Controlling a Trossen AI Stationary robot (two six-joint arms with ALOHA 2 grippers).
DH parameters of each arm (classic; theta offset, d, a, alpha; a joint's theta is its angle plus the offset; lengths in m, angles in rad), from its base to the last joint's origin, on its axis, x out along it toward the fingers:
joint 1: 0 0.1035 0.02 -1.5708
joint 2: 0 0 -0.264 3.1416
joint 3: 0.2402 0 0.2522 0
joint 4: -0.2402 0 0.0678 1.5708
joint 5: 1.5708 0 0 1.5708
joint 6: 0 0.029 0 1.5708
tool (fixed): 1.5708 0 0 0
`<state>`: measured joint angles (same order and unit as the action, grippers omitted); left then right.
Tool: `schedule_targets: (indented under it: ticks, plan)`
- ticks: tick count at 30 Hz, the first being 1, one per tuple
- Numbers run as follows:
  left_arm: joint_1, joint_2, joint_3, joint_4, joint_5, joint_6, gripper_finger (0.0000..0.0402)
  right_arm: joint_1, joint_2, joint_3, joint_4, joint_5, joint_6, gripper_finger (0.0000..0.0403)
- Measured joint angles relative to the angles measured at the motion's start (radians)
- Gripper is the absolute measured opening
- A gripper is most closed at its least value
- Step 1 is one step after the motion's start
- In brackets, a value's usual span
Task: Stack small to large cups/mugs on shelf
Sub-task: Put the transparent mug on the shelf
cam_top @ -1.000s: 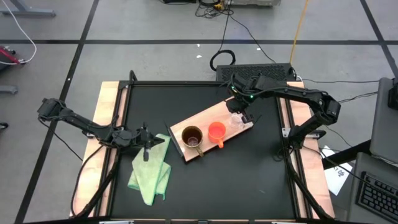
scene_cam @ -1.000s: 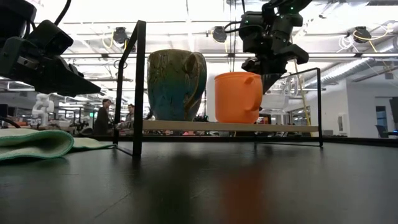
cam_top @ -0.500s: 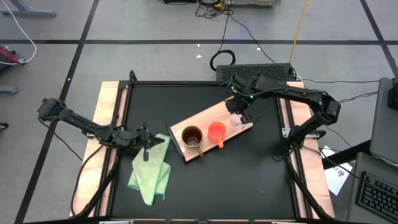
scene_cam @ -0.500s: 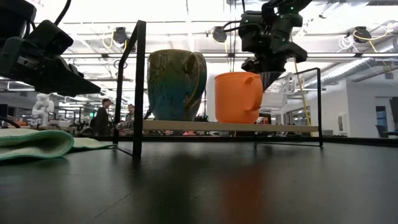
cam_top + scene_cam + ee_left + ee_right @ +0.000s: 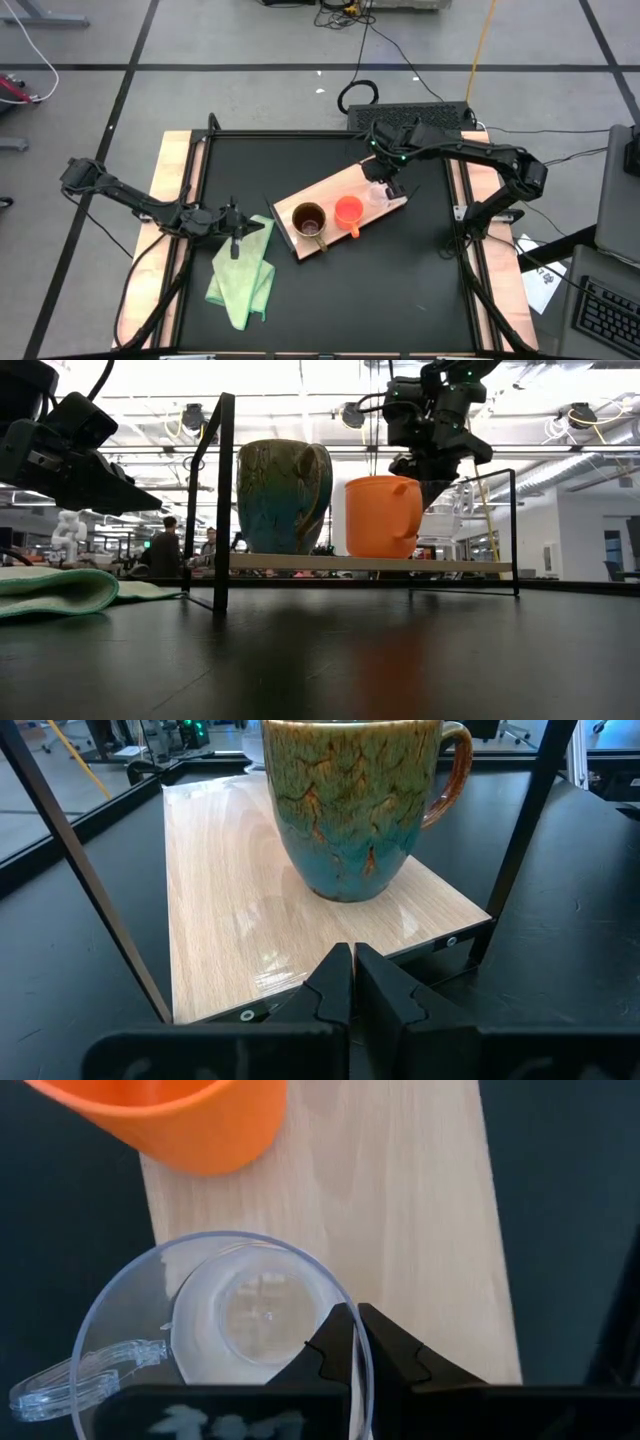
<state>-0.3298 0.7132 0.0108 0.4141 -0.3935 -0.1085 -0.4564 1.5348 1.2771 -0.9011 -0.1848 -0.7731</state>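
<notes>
Wood shelf (image 5: 330, 190) now carries all 3: brown mug (image 5: 309, 220), orange mug (image 5: 348, 211), clear glass cup (image 5: 215, 1335) at its far end. Right hand (image 5: 353, 1342) over the glass rim, fingers clenched on it, holding the glass. Left hand (image 5: 352, 982) closed, idle nr green cloth (image 5: 243, 270). Looks ~done; only release and retract left.

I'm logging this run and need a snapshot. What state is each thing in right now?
Brown glazed mug with handle: upright on the board, empty.
Orange mug with handle: upright beside it, empty.
Tiny clear glass cup: upright on the board's end, empty.
Light-wood board shelf: raised on a black frame.
Light green cloth: crumpled on the table.
Left hand: shut, empty.
Right hand: shut over the clear cup's rim.
</notes>
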Motion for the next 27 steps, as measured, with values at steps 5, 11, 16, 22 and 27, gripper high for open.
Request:
schedule_targets:
  ticks: [5, 11, 16, 22, 27]
  plan:
    - [0.000, 0.000, 0.000, 0.000, 0.000, 0.000, 0.0019, 0.005, 0.000, -0.012, 0.021, 0.001, 0.038, 0.0000]
    - [0.000, 0.000, 0.000, 0.000, 0.000, 0.000, 0.0019, 0.007, 0.000, -0.038, 0.025, 0.000, 0.031, 0.0000]
    - [0.000, 0.000, 0.000, 0.000, 0.001, 0.000, 0.0019, 0.007, 0.000, -0.041, 0.030, 0.000, 0.035, 0.0000]
    - [0.000, 0.000, 0.000, 0.000, 0.001, 0.000, 0.0019, 0.014, 0.000, -0.041, 0.037, -0.004, 0.050, 0.0000]
    - [0.000, 0.000, 0.000, 0.000, 0.002, 0.000, 0.0019, 0.018, 0.000, -0.050, 0.057, -0.006, 0.071, 0.0000]
